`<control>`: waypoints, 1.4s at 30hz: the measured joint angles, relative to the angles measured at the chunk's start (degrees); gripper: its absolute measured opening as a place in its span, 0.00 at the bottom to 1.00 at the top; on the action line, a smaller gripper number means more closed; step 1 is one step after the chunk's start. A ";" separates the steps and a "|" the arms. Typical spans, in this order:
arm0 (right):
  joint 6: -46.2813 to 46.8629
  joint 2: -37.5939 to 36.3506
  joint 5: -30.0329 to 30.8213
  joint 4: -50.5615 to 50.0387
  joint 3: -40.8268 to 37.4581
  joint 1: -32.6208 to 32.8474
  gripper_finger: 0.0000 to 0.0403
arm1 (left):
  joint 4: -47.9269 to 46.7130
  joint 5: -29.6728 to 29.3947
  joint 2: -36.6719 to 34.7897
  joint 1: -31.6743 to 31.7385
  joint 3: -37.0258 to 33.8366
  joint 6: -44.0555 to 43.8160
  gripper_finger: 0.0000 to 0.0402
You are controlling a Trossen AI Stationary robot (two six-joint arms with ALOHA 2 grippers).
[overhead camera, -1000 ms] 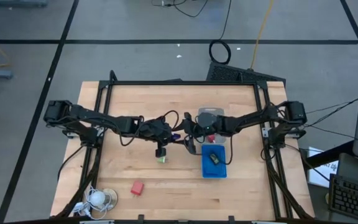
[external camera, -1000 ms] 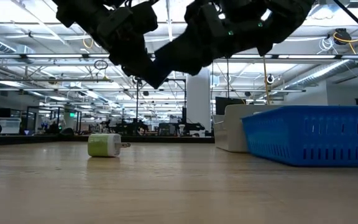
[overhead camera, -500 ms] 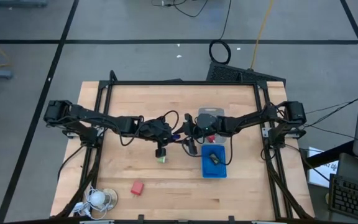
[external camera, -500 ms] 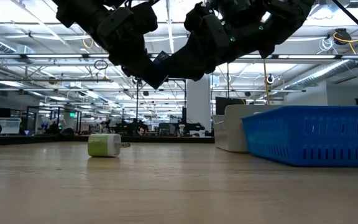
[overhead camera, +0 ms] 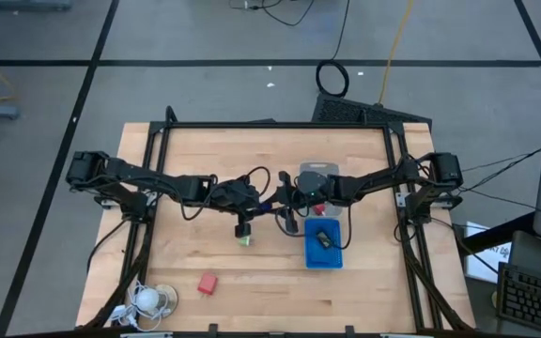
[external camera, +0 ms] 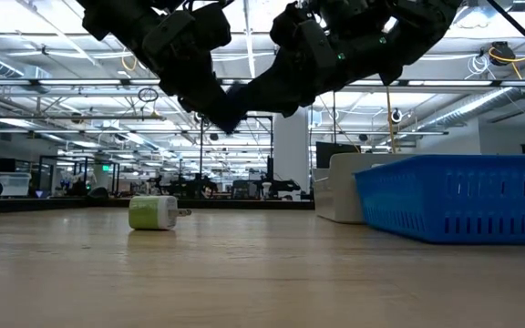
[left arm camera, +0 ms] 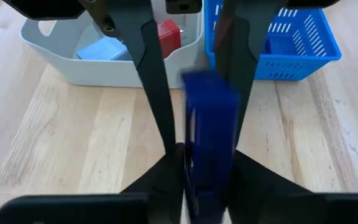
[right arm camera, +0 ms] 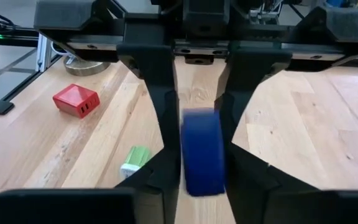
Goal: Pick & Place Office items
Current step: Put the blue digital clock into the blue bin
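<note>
Roughly midway, by my reading: the clear tray (overhead camera: 316,170) at 12 o'clock holds a red block (left arm camera: 168,32) and a light-blue cube (left arm camera: 102,50), and the blue tray (overhead camera: 309,253) at 3 o'clock holds a dark piece (overhead camera: 324,238). Above mid-table, the left gripper (overhead camera: 252,197) and right gripper (overhead camera: 287,199) meet tip to tip, both closed around one blue piece (left arm camera: 209,137). Left to place are that piece, a green bit (overhead camera: 244,239) at 6 o'clock and a red block (overhead camera: 207,283) at 7. The table (overhead camera: 205,150) is pale wood butcher-block; beyond it lies an open, brightly lit hall.
</note>
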 joint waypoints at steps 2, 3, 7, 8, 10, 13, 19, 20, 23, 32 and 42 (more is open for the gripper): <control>-0.60 0.00 0.00 0.00 0.00 0.00 0.22 | 0.09 0.00 -0.02 0.00 0.00 -0.29 0.27; -0.92 0.00 0.00 -0.03 0.00 0.00 0.20 | 0.07 0.00 -0.03 0.00 0.00 -0.59 0.29; -1.29 -0.76 -0.02 -0.97 -0.04 0.00 0.11 | 0.05 -0.02 -1.17 0.00 -0.04 -0.56 0.33; -1.35 -1.14 -0.02 -1.30 -0.04 0.00 0.08 | 0.01 -0.02 -1.58 0.00 -0.04 -0.16 0.34; -1.84 -1.65 -0.02 -2.27 -0.02 0.00 0.03 | -1.19 -0.01 -2.48 0.00 -0.04 0.08 0.36; -2.41 -2.23 -0.02 -5.43 -0.09 0.00 0.01 | -4.42 -0.04 -3.97 -0.11 -0.04 0.10 0.37; -0.94 -2.32 0.10 -7.84 -0.07 0.00 0.12 | -5.45 -0.17 -4.14 -0.04 -0.04 -1.40 0.38; -0.90 -2.32 0.10 -8.16 -0.07 0.00 0.14 | -5.13 -0.20 -4.06 -0.02 -0.02 -1.47 0.38; -1.12 -2.32 0.16 -8.37 -0.07 0.37 0.23 | -5.70 -0.20 -3.91 0.00 -0.04 -1.47 0.38; -1.07 -2.32 4.98 -9.87 -0.07 4.33 0.58 | -6.51 -0.20 -3.91 0.00 -0.04 -2.74 0.39; -2.03 -8.18 5.01 -12.42 0.10 3.75 0.69 | -3.15 -1.46 2.96 -0.34 -0.04 -2.83 0.39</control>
